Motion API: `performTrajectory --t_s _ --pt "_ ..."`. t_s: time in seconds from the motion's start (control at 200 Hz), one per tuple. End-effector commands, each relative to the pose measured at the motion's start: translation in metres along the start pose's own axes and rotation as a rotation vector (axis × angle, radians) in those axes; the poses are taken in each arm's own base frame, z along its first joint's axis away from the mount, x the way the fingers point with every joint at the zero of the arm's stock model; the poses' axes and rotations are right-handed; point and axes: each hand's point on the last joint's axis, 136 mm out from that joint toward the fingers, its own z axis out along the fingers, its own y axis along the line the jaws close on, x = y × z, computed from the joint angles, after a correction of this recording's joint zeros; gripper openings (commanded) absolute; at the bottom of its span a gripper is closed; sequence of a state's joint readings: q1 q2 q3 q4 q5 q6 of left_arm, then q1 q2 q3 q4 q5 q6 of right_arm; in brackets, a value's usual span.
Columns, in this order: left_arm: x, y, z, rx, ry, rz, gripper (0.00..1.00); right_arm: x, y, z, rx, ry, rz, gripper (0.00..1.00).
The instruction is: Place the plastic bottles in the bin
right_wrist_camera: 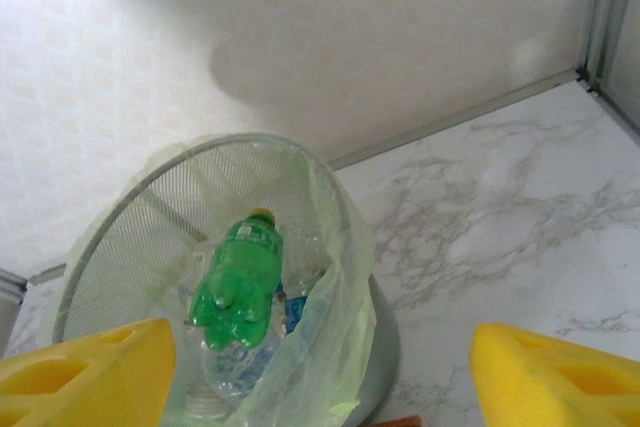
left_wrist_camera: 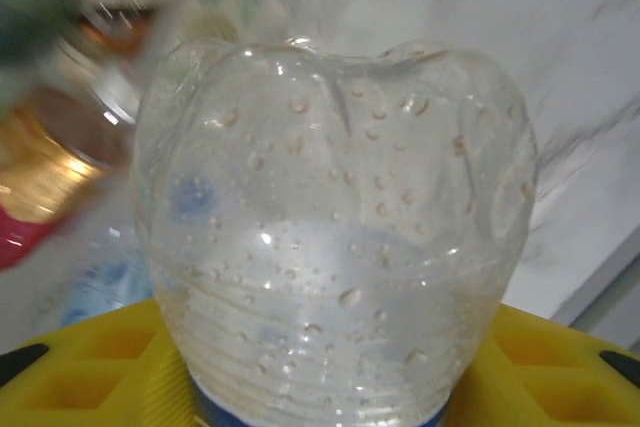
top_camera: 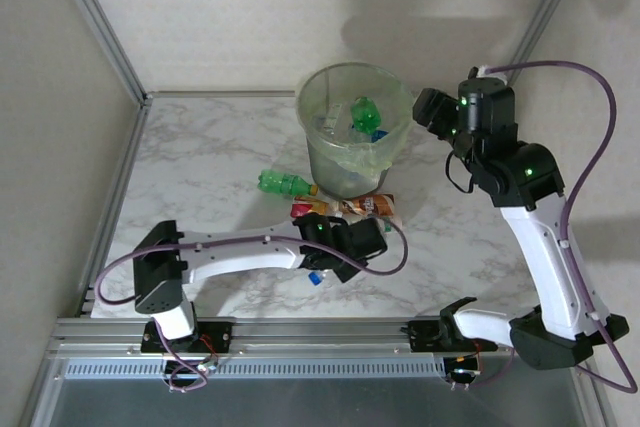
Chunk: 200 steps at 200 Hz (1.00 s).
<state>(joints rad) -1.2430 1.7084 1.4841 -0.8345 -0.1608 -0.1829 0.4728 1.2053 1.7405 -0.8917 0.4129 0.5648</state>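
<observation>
My left gripper (top_camera: 328, 250) (left_wrist_camera: 330, 392) is shut on a clear bottle (left_wrist_camera: 335, 217) with a blue label, low over the table in front of the bin; the bottle's droplet-covered base stands between the yellow fingers (left_wrist_camera: 110, 367). The pale-green lined bin (top_camera: 330, 162) (right_wrist_camera: 120, 197) holds a green bottle (top_camera: 366, 115) (right_wrist_camera: 238, 282) and clear bottles (right_wrist_camera: 235, 367). My right gripper (top_camera: 432, 112) (right_wrist_camera: 320, 387) is open just right of the bin's rim, nothing between its fingers. On the table lie a green bottle (top_camera: 283, 183) and an orange-brown labelled bottle (top_camera: 365, 207).
A blurred orange and red labelled bottle (left_wrist_camera: 40, 177) lies left of the held one. Metal frame posts and pale walls close off the marble table (top_camera: 200, 147) at the back and sides. Bare marble lies left of the bin and right of it (right_wrist_camera: 500, 237).
</observation>
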Motion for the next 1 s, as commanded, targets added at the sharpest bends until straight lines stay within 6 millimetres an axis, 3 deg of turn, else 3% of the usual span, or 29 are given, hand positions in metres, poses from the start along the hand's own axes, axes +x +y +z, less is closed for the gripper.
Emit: performTrajectory --t_s 0.0,0.175,0.411,0.656,0.806,0.996 --pt "-0.040 0.020 -0.058 -0.040 -0.140 -0.041 0.50 -0.020 -0.010 -0.012 0.028 -0.096 0.044 0.77" --pt "-0.114 0.065 -0.128 -0.149 -0.400 -0.180 0.51 -0.021 -0.011 -0.012 0.029 -0.102 0.044 0.76" --pt "-0.180 0.118 -0.180 -0.125 -0.649 -0.471 0.54 -0.017 -0.009 -0.010 0.006 -0.099 0.056 0.75" --pt "-0.223 0.188 -0.193 -0.133 -0.793 -0.763 0.53 -0.010 -0.014 -0.012 0.006 -0.091 0.062 0.73" --pt "-0.230 0.232 -0.191 -0.089 -0.856 -0.918 0.53 -0.004 -0.015 -0.013 -0.005 -0.074 0.064 0.72" --pt "-0.228 0.256 -0.179 -0.104 -0.844 -0.964 0.54 0.005 -0.016 -0.006 0.005 -0.051 0.059 0.72"
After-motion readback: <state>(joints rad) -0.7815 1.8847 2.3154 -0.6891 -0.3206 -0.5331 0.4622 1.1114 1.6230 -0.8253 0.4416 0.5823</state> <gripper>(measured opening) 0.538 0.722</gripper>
